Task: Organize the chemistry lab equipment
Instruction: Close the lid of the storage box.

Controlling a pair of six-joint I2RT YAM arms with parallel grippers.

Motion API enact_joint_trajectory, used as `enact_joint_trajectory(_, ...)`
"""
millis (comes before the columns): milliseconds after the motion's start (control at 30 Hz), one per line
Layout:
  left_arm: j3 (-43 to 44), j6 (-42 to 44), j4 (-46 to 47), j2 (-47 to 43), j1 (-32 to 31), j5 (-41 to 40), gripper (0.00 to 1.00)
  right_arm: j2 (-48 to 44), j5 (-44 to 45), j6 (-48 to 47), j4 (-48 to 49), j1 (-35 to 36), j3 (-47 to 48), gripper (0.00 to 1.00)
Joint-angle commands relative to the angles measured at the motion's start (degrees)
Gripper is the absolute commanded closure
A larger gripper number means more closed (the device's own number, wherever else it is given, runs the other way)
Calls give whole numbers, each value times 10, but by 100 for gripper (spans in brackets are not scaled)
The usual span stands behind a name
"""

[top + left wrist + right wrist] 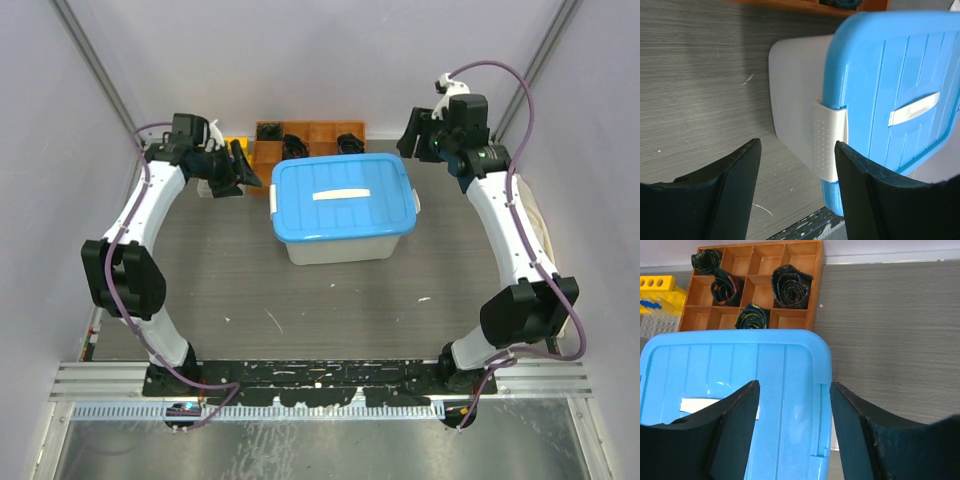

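grey wood-grain table [330, 310] fills the floor of a white-walled booth, with both arms rising from the bottom edge of the overhead view. a translucent white storage box [345, 248] sits at the centre of that view, its blue lid [342, 195] on, with a white label strip [340, 193] across the top. a white latch [829, 145] is folded up over the lid's edge on the side facing the left arm.

behind the box, at the top centre, lies an orange compartment tray [760, 270] with four dark rolls [791, 286] in separate cells. the yellow tube rack [660, 287] sits just beside the tray at the upper left of the right wrist view, where three of its holes show. small blue and grey shapes below it are too cropped to identify.

the left gripper [797, 170] hangs at the upper left of the overhead view, near the box but apart from it. its jaws are spread wide, with nothing between them, and the latch is framed in the gap.

the right gripper [795, 410] is at the upper right, above the lid's corner, with jaws equally wide apart and holding nothing.
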Motion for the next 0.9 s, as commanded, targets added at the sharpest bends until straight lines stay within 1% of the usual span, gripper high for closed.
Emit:
enact_joint_trajectory(0, 15, -19, 15, -50, 14, 5, 38, 4, 1, 31, -1, -11, -26, 44)
enact_joint_trajectory(67, 14, -28, 22, -57, 14, 11, 39, 22, 40, 32, -18, -15, -39, 61)
enact_joint_trajectory(167, 2, -41, 37, -71, 14, 15, 44, 34, 95, 45, -22, -18, -71, 90)
enact_joint_trajectory(200, -4, -44, 47, -78, 14, 12, 45, 34, 115, 51, -20, -19, -80, 95)
enact_joint_trajectory(233, -13, -47, 56, -85, 14, 10, 46, 34, 136, 55, -18, -19, -89, 99)
enact_joint_trajectory(367, -47, -66, 107, -109, 14, 24, 49, 26, 226, 61, -8, -19, -116, 99)
enact_joint_trajectory(433, -58, -79, 129, -111, 14, 47, 50, 30, 233, 54, -7, -20, -120, 99)
enact_joint_trajectory(500, -58, -86, 137, -105, 10, 57, 51, 38, 207, 47, -8, -21, -120, 99)
enact_joint_trajectory(600, -49, -90, 136, -87, -1, 66, 52, 40, 131, 47, -4, -21, -123, 99)
enact_joint_trajectory(700, -37, -88, 133, -71, -20, 65, 53, 37, 74, 47, 3, -21, -128, 99)
enact_joint_trajectory(867, -12, -84, 126, -43, -47, 61, 53, 27, 3, 38, 11, -11, -133, 99)
